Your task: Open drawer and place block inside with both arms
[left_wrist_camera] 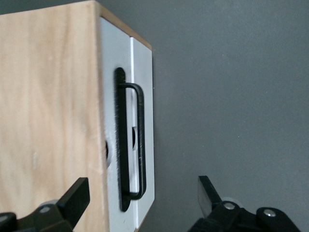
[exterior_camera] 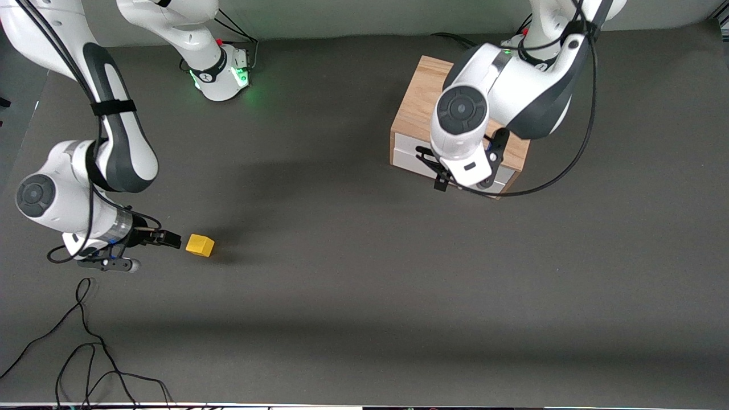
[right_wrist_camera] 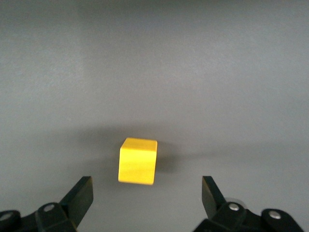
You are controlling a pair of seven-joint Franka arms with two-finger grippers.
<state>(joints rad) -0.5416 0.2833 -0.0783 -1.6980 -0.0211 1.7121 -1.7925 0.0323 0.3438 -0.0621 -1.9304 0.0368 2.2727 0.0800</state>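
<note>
The right gripper [right_wrist_camera: 145, 200] is spread wide, high over the tabletop [exterior_camera: 364, 296], with the yellow block [exterior_camera: 200, 245] at its 3 o'clock. The left gripper [left_wrist_camera: 142, 198] is wide too, over the closed drawer [left_wrist_camera: 145, 121] and its black handle [left_wrist_camera: 137, 140].

dark grey table mat [exterior_camera: 364, 285], loose black cables [exterior_camera: 85, 341] trailing at the edge nearest the front camera

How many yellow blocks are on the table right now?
1. The block sits on the table toward the right arm's end, just ahead of the open right gripper. The closed drawer could hide others; the open left gripper is above its handle.
</note>
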